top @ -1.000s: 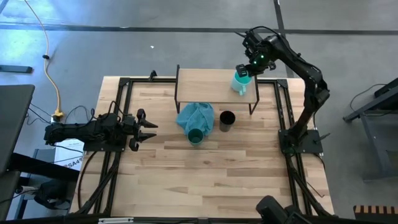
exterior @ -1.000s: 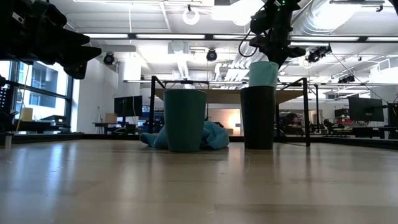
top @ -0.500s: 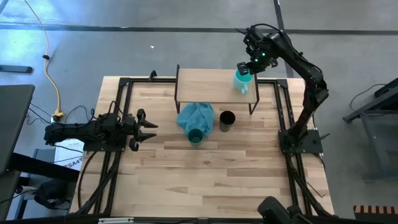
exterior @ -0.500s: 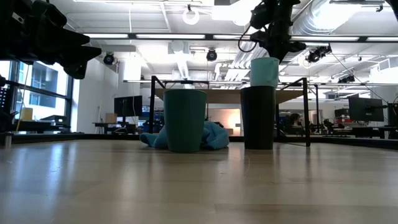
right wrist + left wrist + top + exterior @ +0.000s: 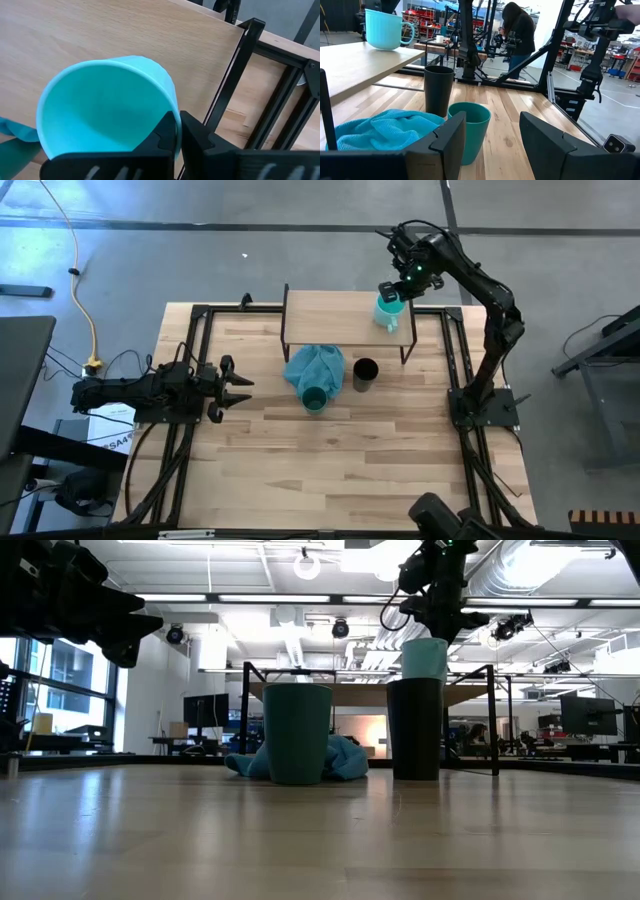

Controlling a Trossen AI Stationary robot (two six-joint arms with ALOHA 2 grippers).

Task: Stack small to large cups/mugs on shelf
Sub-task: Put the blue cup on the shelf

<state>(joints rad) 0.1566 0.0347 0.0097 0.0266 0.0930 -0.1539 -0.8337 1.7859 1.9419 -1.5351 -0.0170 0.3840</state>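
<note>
A light turquoise mug [image 5: 388, 310] stands upright at the right end of the low wooden shelf [image 5: 330, 315]. My right gripper [image 5: 396, 288] is shut on it from above. In the left wrist view the mug [image 5: 382, 30] stands with its base on the shelf board. A black cup [image 5: 365, 372] stands on the table in front of the shelf. A dark teal-green cup [image 5: 314, 398] stands at the near edge of a blue-teal cloth [image 5: 313, 367]. My left gripper [image 5: 240, 385] is open and empty at the table's left, pointing toward the cups. My right gripper pinches the mug's wall at the rim [image 5: 172, 109], one finger [image 5: 166, 134] on the inner side and the other [image 5: 196, 134] outside. The fingers come from above, slanting down. The mug is upright with its mouth up; the handle does not show in the wrist view.
The shelf's dark metal legs [image 5: 407, 350] stand just behind the black cup. Dark frame rails [image 5: 455, 350] run along the table's sides. A person [image 5: 517, 30] stands in the room beyond the table. Bare tabletop [image 5: 340, 470] lies toward the near edge.
My right gripper's wrist has shifted slightly over the shelf's right end, still shut on the mug. The mug has risen a little and come back down, staying upright in nearly the same spot.
</note>
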